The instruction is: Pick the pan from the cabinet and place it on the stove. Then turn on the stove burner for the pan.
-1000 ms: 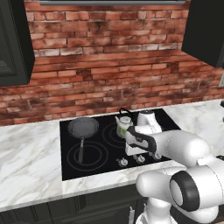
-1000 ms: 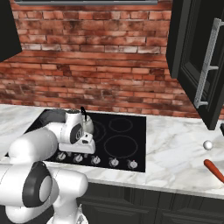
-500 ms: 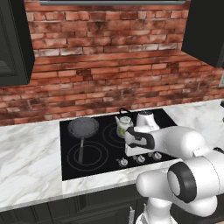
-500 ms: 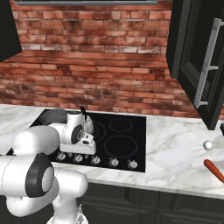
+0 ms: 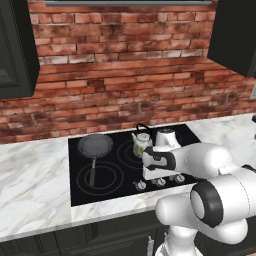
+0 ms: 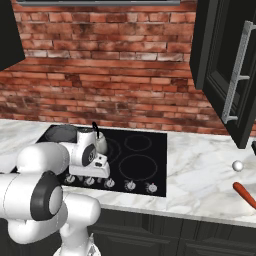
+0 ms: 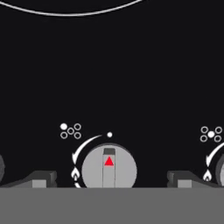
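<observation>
The dark grey pan rests on the back-left ring of the black stove, its long handle pointing toward the front edge. In the right base view the pan peeks out behind my arm. My gripper hangs low over the row of silver knobs at the stove's front, pointing down. In the hand view my gripper is open, its fingertips on either side of one silver knob with a red triangle, apart from it. The dark cabinet stands open at the upper right.
A small pale kettle with a black hoop handle sits on the stove just behind my hand. More knobs flank the one under the gripper. A white ball and a red sausage-like thing lie on the marble counter at right.
My hand has sunk slightly toward the knob row and the arm's elbow has shifted a little. Pan and kettle have not moved.
</observation>
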